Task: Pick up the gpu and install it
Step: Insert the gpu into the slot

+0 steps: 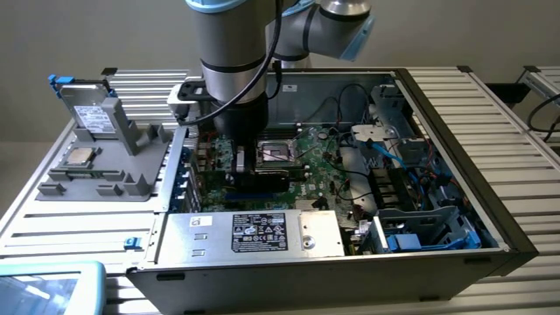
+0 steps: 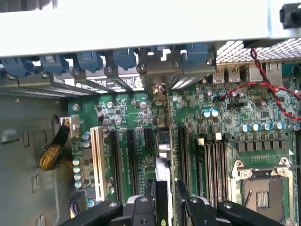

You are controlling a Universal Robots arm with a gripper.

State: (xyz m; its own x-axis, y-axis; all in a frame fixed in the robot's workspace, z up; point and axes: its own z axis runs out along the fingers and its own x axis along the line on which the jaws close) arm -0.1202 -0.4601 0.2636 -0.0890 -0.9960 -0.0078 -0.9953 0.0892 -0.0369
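Exterior view, taken from the left across. At about 9 o'clock of the scene a grey parts holder [image 1: 105,164] sits on the slatted metal surface [image 1: 490,111], carrying a silver labelled drive with blue tabs [image 1: 88,108] stood on edge and a processor [image 1: 80,155] laid flat. Neither is the task's thing.

Toward the centre, the open computer case [image 1: 350,197] lies on its side with the motherboard [image 1: 324,174] exposed. The power supply [image 1: 254,233] occupies the 6 o'clock edge of the case. The empty processor socket [image 1: 278,152] sits near the board's middle.

The arm [image 1: 232,46] reaches down into the case at roughly 10 o'clock of the board. The pincer [image 2: 164,197] is low over the expansion slots.

In the wrist view, the pincer's 2 fingers [image 2: 151,193] are closed onto the gpu [image 2: 162,155], which stands on edge between them, seen thin-side on. The card runs from the fingers toward the rear bracket bay, where its silver end bracket [image 2: 157,75] meets the row of blue slot clips [image 2: 89,59]. Its lower edge lines up with 1 black slot among the expansion slots [image 2: 131,160].

Judgement: pick-up is done and the card is carried to the slot. Whether it is fully seated cannot be told. Release is not yet done.
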